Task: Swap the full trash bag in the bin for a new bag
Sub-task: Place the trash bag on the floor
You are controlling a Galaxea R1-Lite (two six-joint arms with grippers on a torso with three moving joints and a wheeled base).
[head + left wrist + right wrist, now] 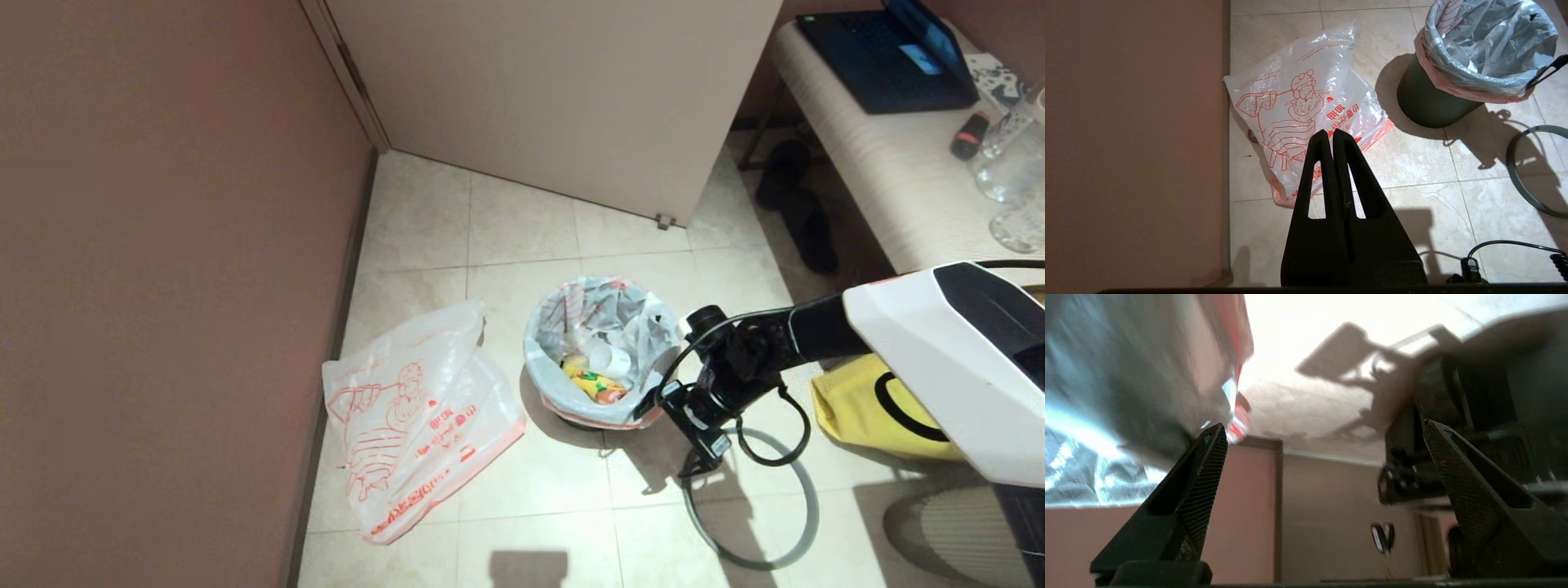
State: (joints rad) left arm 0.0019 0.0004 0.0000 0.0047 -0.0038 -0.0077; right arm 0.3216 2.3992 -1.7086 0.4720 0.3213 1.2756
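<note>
The full bag [600,359] sits in the bin [1425,104] in the middle of the tiled floor, its pink-banded rim folded over the bin's lip, a yellow-orange packet and something white visible inside. My right gripper [684,425] is just beside the bin's right side, low by the rim; the bag lies directly to its left. Its fingers are spread wide and hold nothing, one tip close against the folded-over plastic; I cannot tell if it touches. I judge a short reach left over the lip would take the rim. The right arm is plainly the nearer one. The grey hoop [755,498] lies flat on the floor in front of the gripper, off the bin.

The new bag [416,420] lies flat to the bin's left, near the wall, with a red cartoon figure and red characters I cannot read. My left gripper [1333,139] is parked above it, fingers pressed together, empty.
</note>
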